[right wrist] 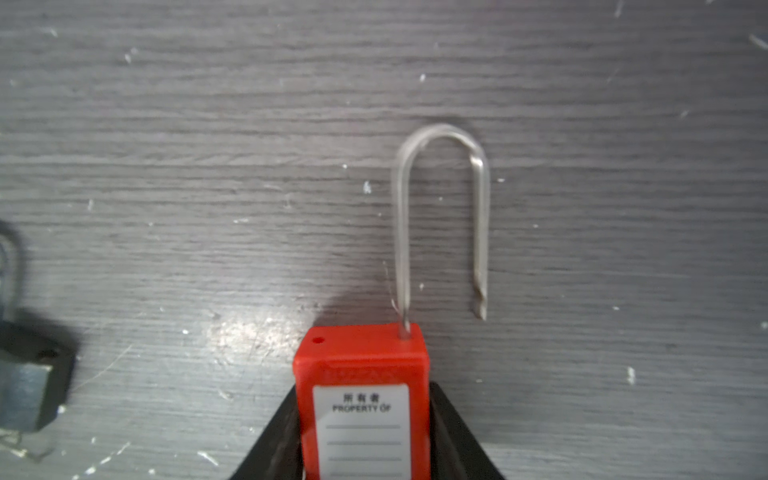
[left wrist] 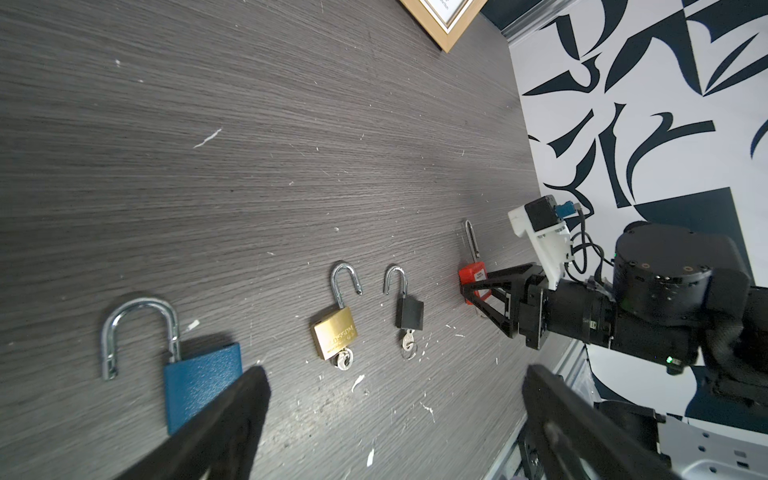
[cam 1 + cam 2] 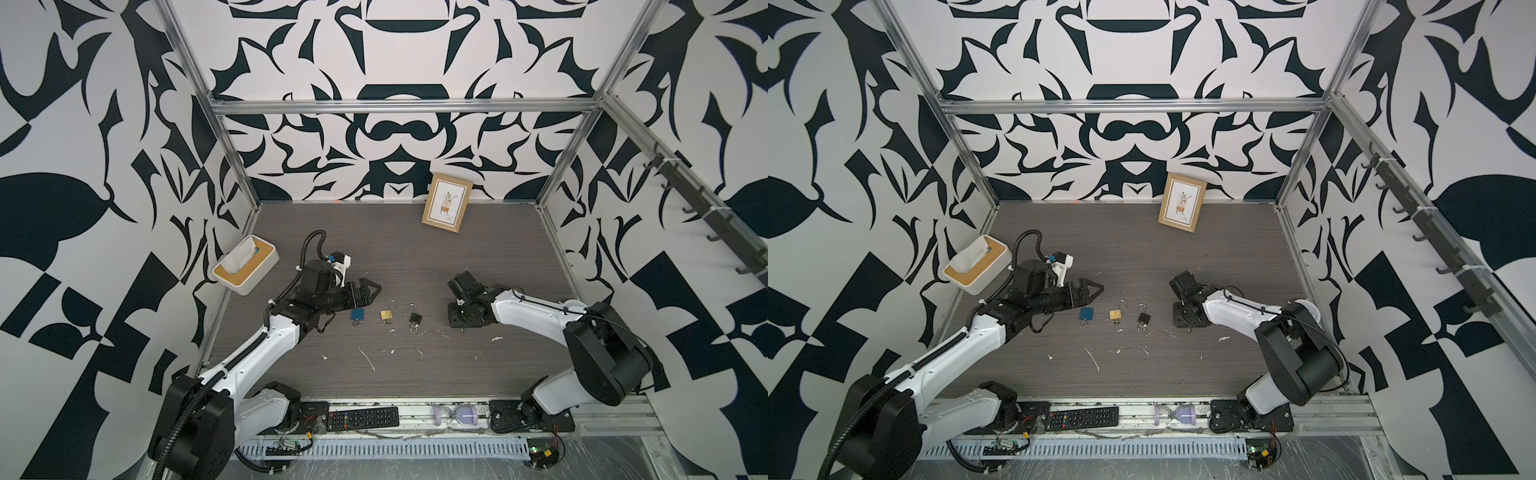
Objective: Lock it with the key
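Your right hand (image 1: 363,388) grips the red padlock (image 1: 360,357) flat on the table (image 1: 166,166), its long shackle (image 1: 400,228) pointing at the back wall (image 3: 415,166); your left hand (image 2: 395,374) gapes wide.

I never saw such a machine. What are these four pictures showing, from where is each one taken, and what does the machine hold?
These are two robot arms at a table, each ending in a two-finger gripper. Two pictures look down on the whole scene; two come from cameras on the wrists. Four open padlocks lie in a row: a blue padlock, a brass padlock, a black padlock and a red padlock. The right gripper grips the red one's body. The left gripper is open and empty, near the blue one.
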Available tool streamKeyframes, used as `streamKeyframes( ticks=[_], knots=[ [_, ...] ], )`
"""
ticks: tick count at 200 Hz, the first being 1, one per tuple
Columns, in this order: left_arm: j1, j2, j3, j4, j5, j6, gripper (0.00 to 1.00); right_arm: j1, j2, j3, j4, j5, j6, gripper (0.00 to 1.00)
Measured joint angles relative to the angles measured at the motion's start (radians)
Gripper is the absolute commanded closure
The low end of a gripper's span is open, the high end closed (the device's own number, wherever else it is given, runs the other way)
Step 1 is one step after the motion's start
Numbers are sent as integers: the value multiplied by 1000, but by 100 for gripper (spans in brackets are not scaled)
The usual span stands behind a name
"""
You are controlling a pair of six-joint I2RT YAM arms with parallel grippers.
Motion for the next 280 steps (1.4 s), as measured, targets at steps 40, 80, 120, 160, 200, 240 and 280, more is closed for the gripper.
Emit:
streamKeyframes(
  ticks=[40, 80, 120, 160, 200, 240, 280],
  knots=[
    [-8, 21, 0, 8, -1, 7, 2, 6, -10, 0, -14, 21, -18, 82],
    [-42, 49, 20, 10, 11, 21, 3, 18, -71, 30, -59, -9, -106, 100],
    [-76, 105, 81, 44, 154, 55, 11, 87, -181, 84, -39, -192, -247, 100],
    [-118, 191, 95, 96, 249, 59, 14, 148, -223, 120, -12, -282, -321, 100],
    [-185, 242, 113, 118, 271, 57, 20, 195, -205, 188, -16, -283, -358, 100],
    [-201, 267, 118, 153, 290, 39, 29, 225, -179, 224, -45, -264, -379, 100],
    [-201, 278, 118, 176, 307, 29, 38, 266, -152, 258, -69, -234, -396, 100]
  ],
)
